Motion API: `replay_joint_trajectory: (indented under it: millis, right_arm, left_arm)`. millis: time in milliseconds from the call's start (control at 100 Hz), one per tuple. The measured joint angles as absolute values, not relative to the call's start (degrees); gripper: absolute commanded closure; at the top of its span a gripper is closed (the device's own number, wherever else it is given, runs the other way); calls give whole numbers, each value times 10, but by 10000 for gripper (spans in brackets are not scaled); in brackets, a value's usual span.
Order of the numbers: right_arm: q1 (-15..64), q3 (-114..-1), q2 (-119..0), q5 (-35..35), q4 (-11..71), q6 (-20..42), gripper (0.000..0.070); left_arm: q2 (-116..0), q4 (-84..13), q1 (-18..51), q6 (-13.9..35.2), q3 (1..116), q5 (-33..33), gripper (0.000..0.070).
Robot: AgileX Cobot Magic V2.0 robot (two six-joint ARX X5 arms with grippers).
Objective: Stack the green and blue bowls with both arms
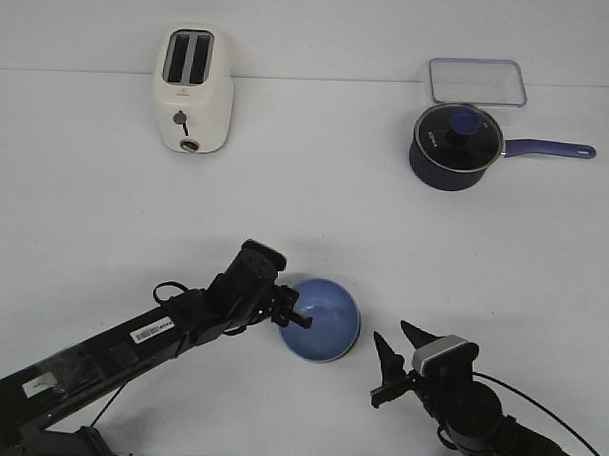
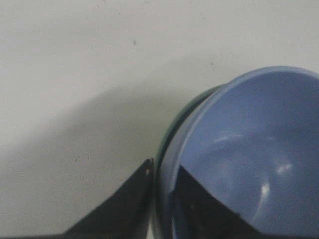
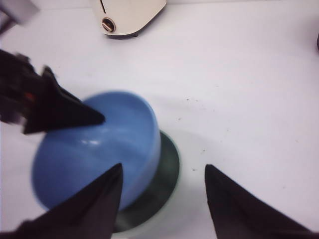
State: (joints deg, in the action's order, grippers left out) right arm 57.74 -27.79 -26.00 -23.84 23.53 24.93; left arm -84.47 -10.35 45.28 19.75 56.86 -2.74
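Observation:
The light blue bowl (image 1: 326,319) sits tilted inside the sage green bowl, near the table's front centre. In the front view the blue bowl hides the green one. The green bowl's rim shows in the left wrist view (image 2: 171,128) and in the right wrist view (image 3: 169,162). My left gripper (image 1: 294,313) is shut on the blue bowl's (image 2: 249,149) left rim, one finger inside, one outside (image 2: 165,164). Its finger (image 3: 65,112) shows over the blue bowl (image 3: 99,149). My right gripper (image 1: 393,333) is open and empty, just right of the bowls (image 3: 163,167).
A cream toaster (image 1: 192,89) stands at the back left. A dark navy saucepan with a lid and long handle (image 1: 456,143) stands at the back right, with a clear rectangular lid (image 1: 477,81) behind it.

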Motion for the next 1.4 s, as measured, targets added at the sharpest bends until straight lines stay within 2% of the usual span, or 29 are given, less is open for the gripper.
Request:
replay_joint_trajectory:
  millis: [20, 40, 70, 270, 370, 490, 630, 660, 700, 730, 760, 780, 820, 910, 1120, 1400]
  right_arm:
    - [577, -278, -260, -238, 236, 249, 359]
    - [577, -278, -260, -238, 236, 249, 359]
    - [577, -278, -260, -238, 236, 249, 359]
    - [577, -278, -260, -238, 246, 249, 359]
    - [577, -278, -260, -238, 247, 249, 359]
    - [577, -278, -260, -238, 247, 249, 359]
    - [577, -278, -260, -238, 246, 249, 360]
    - [577, -278, -260, -238, 247, 249, 361]
    - [577, -278, -260, -238, 247, 249, 405]
    - [577, -278, -260, -238, 247, 249, 515]
    - [577, -278, -260, -238, 247, 249, 673]
    - [577, -278, -260, -238, 247, 249, 700]
    - [577, -278, -260, -238, 247, 249, 687]
    - [577, -278, -260, -238, 247, 243, 689]
    - [577, -278, -260, -238, 245, 246, 689]
    - [577, -278, -260, -238, 233, 250, 689]
  left_arm:
    - [-844, -104, 453, 199, 569, -27, 285]
    - [-842, -103, 453, 201, 569, -28, 230]
    - [-839, -103, 453, 201, 569, -28, 195]
    - [-772, -107, 451, 198, 569, -27, 203]
    - [-692, -128, 447, 183, 569, -8, 203]
    - [-580, -189, 447, 161, 566, 56, 202]
    - [-454, -185, 446, 172, 477, 72, 205]
    - [-430, -185, 446, 180, 449, 73, 219]
    - [-403, -185, 446, 193, 413, 73, 294]
    - [-387, -184, 446, 203, 389, 74, 440]
    - [-373, -185, 446, 211, 367, 74, 607]
    - [-367, -184, 446, 218, 353, 74, 700]
    - [-357, -185, 446, 228, 331, 74, 676]
    - [-349, -191, 446, 248, 311, 74, 689]
    - [-341, -184, 446, 252, 317, 73, 685]
    - [-334, -117, 446, 253, 317, 73, 685]
